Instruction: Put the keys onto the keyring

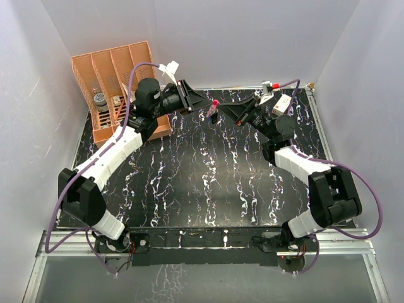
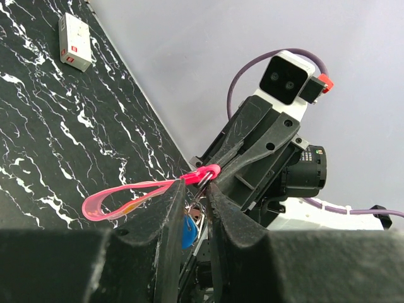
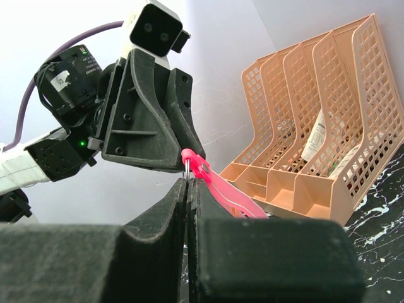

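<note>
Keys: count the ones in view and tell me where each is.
2 show: the blue-headed key and a black-headed one, low inside the left claw, beneath the pink keyring. A third key may be hidden there.

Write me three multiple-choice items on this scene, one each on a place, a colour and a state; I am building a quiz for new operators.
1. Where does the orange file rack stand?
A) back-left corner of the table
B) front-right corner
C) table centre

2. What colour is the key head between the left claw fingers?
A) red
B) blue
C) green

3. How is the pink keyring?
A) flat on the table
B) inside the rack
C) held aloft between the left claw and the right claw

Key: 1 A, the rack sits behind the left arm. 2 B, the left wrist view shows the blue key. 3 C, both claws meet on it above the table.
</note>
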You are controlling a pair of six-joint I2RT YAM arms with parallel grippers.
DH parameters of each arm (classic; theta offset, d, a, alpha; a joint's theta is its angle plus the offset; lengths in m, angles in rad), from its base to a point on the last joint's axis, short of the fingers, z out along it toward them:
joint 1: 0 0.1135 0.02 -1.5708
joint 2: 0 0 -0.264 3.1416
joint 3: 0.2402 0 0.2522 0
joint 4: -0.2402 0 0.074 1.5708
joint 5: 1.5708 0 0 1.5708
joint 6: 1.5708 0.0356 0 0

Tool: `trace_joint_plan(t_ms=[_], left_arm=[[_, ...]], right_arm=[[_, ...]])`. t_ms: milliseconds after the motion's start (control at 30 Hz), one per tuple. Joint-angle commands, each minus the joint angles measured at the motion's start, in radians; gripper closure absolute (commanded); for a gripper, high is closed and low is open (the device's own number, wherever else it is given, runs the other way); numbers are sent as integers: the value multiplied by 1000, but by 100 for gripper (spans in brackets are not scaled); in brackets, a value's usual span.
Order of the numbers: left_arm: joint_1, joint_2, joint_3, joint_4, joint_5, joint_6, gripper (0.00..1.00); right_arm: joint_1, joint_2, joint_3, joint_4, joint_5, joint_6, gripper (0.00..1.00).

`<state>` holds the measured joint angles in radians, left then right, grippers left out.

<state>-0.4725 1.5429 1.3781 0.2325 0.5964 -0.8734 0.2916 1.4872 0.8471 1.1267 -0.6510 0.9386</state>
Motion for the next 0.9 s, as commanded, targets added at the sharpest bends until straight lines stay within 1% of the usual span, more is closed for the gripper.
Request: trace_joint_plan(t_ms=[0, 533, 867], left_arm=[[7, 6, 38, 27, 36, 1, 81], [6, 23, 47, 84, 64, -32, 82], [3, 28, 39, 102, 85, -47, 86]], right_arm=[[-5, 7, 38, 48, 7, 7, 100], [-5, 15, 38, 64, 2, 20, 100], [-5, 21, 41, 74, 1, 29, 100]])
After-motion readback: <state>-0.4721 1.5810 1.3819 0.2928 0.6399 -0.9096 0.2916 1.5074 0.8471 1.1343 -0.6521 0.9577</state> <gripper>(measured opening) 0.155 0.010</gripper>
